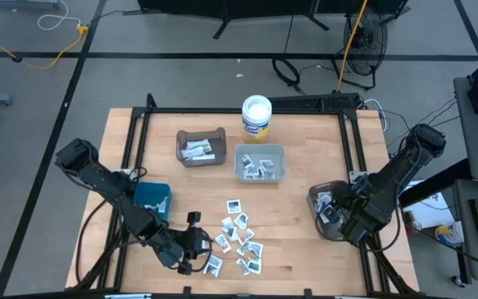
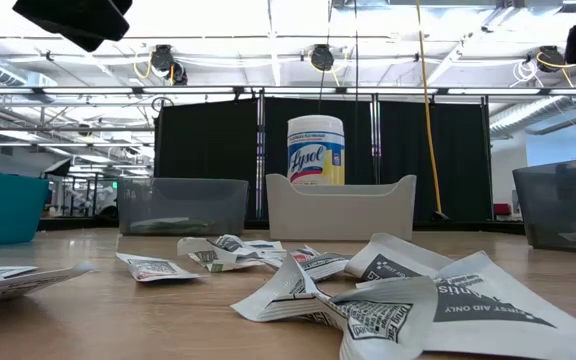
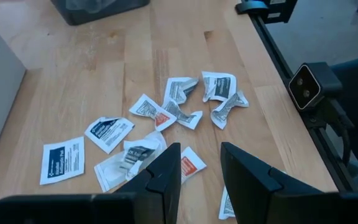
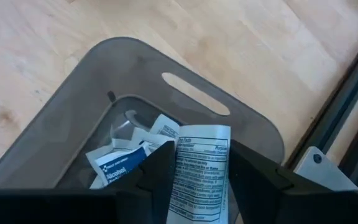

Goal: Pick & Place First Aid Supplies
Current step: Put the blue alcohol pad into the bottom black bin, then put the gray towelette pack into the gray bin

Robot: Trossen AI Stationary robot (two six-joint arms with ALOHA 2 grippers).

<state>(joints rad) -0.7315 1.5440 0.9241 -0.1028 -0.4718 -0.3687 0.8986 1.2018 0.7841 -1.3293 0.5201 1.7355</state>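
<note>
The first aid packets (image 1: 239, 237) lie scattered flat on the wood near the table's near edge, also in the low view (image 2: 298, 275) and the left wrist view (image 3: 166, 115). My left gripper (image 3: 201, 165) hovers open just left of this pile (image 1: 196, 242), touching none. My right gripper (image 1: 332, 212) is over the dark grey bin (image 4: 185, 74) at the table's right, opening around one white packet (image 4: 197, 168). More packets (image 4: 120, 165) lie inside that bin. My right gripper is letting go of a white printed packet between its two fingers (image 4: 160, 165), which stand at its two side edges. The packet's upper edge (image 4: 204, 132) sticks out past the fingertips. It is lifted clear, above the packets in the dark grey bin.
A brown bin (image 1: 202, 148) and a light grey bin (image 1: 260, 162), both with packets inside, stand at mid-table. A teal bin (image 1: 152, 199) sits beside my left arm. The white round tub (image 1: 256, 116) stands at the far edge. Black frame rails (image 1: 355, 149) border the table.
</note>
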